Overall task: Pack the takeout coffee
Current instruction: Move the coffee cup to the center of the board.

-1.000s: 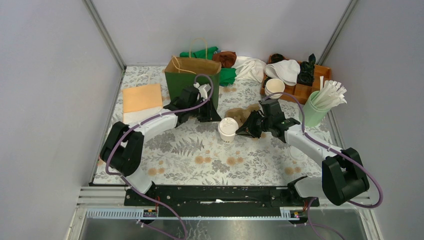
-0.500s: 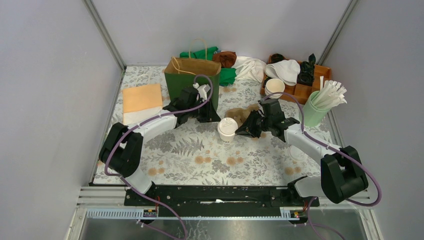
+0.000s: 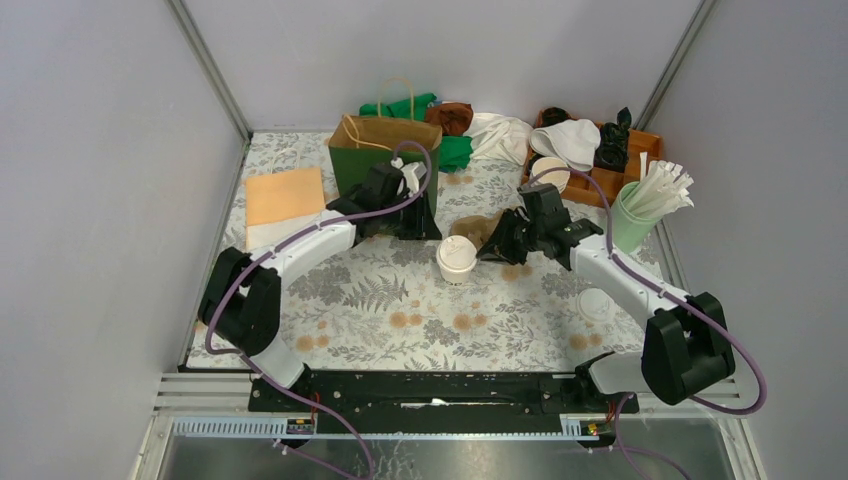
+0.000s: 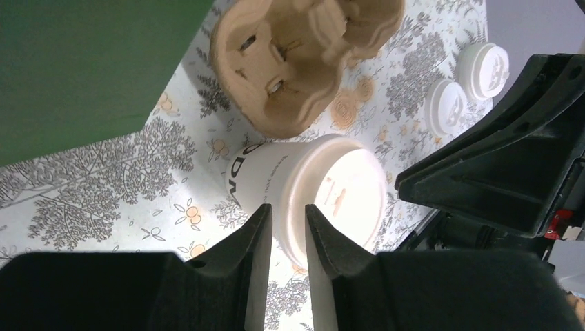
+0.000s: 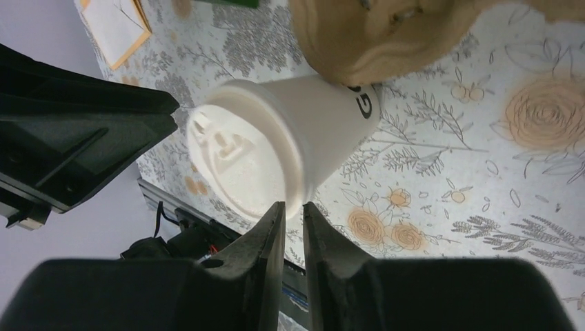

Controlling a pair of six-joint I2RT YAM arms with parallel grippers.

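The takeout coffee (image 3: 456, 257) is a white paper cup with a white lid, standing upright mid-table. It lies just beyond both pairs of fingertips in the wrist views, as the coffee (image 4: 331, 186) on the left and the coffee (image 5: 276, 148) on the right. My left gripper (image 3: 418, 228) sits to its left, in front of the green paper bag (image 3: 383, 165). My right gripper (image 3: 492, 250) sits to its right. The left gripper (image 4: 288, 209) and right gripper (image 5: 293, 205) each show a narrow gap with nothing in it; neither touches the cup.
A brown pulp cup carrier (image 3: 482, 228) lies just behind the coffee. Loose white lids (image 4: 484, 69) rest at the right, near one lid (image 3: 596, 303). Orange paper (image 3: 284, 195) is at the left. A wooden tray (image 3: 605, 182) and a straw holder (image 3: 632, 222) stand back right.
Both grippers have edged a little toward the back of the table; the right one has pulled slightly away from the cup. The cup has not moved.
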